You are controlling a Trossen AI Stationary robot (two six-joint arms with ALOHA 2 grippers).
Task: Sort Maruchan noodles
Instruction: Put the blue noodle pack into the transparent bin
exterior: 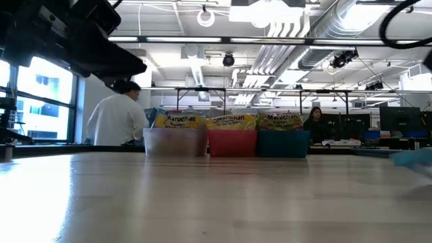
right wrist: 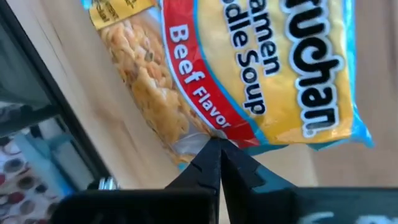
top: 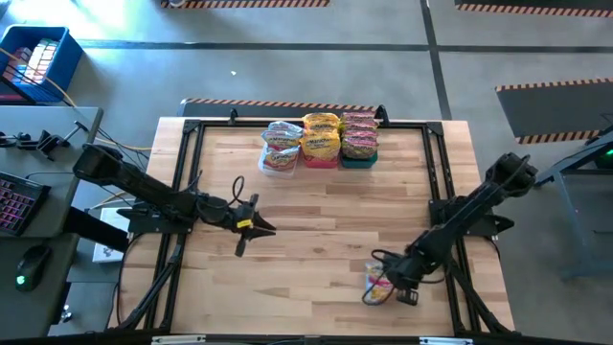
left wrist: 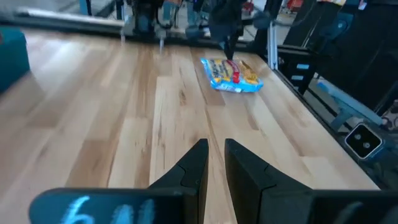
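Note:
A yellow Maruchan noodle packet [right wrist: 267, 68] with a blue border and a red "Beef Flavor" band hangs near the table's near right corner [top: 375, 286]. My right gripper [right wrist: 217, 144] is shut at its edge, pointing steeply down. More packets sit in three bins at the far middle: silvery ones in the clear bin [top: 278, 165], yellow ones in the red bin [top: 320, 161], reddish ones in the teal bin [top: 359, 160]. My left gripper [left wrist: 216, 144] hovers over the table's left half [top: 268, 228], with a narrow gap between its fingers and nothing in it. My right gripper pinches the packet's long edge [right wrist: 208, 134], beside the red band, between its two fingertips. The fingers come from above, slanting steeply down. In the left wrist view the packet [left wrist: 231, 74] hangs just above the wood from the gripper [left wrist: 229, 53].
A black metal frame [top: 192, 129] runs round the tabletop, with a rail close to the packet on the right [left wrist: 280, 59]. The wood between the bins and both grippers is bare [top: 326, 220]. People [exterior: 118, 115] are in the room behind the bins.

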